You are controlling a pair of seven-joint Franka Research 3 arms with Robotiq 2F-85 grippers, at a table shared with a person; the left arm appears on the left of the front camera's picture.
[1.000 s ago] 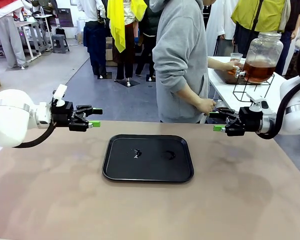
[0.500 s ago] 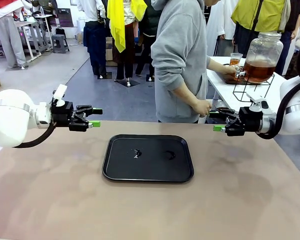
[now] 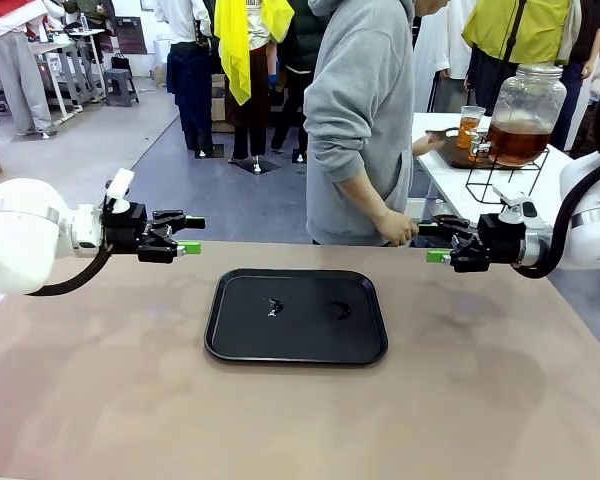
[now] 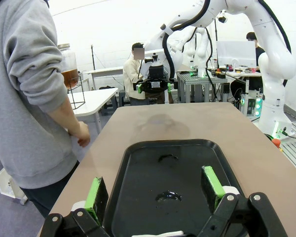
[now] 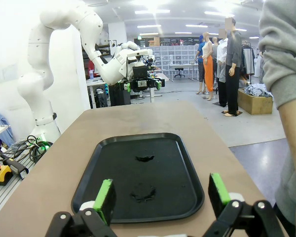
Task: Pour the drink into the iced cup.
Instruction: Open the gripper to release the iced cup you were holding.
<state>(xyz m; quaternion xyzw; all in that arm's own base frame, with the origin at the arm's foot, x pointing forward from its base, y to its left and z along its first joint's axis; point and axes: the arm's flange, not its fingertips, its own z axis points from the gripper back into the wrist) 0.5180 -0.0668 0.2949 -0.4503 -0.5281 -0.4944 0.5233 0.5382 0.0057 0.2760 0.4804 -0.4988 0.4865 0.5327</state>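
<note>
Drink [image 3: 515,143], translucent amber-brown, is sitting low in a big clear glass dispenser jar [image 3: 524,108] on a black wire stand [image 3: 500,178], on a white side table [image 3: 460,185] beyond the right arm; a small clear cup [image 3: 470,124] of the same amber liquid is standing just beside the jar, on a dark tray partly hidden behind the person's reaching arm; whether that cup is holding ice is too small to tell; person in a grey hoodie [image 3: 360,120] is standing at the table's far edge, head cut off by the frame; left gripper [image 3: 192,236] is hovering above the bare tan tabletop [image 3: 110,370], fingers spread apart, holding nothing; right gripper [image 3: 432,243] is mirroring it, fingers likewise apart and empty; black plastic tray [image 3: 230,335], rounded corners and raised rim, is lying flat between them, carrying two small wet-looking smears whose nature is unclear.
</note>
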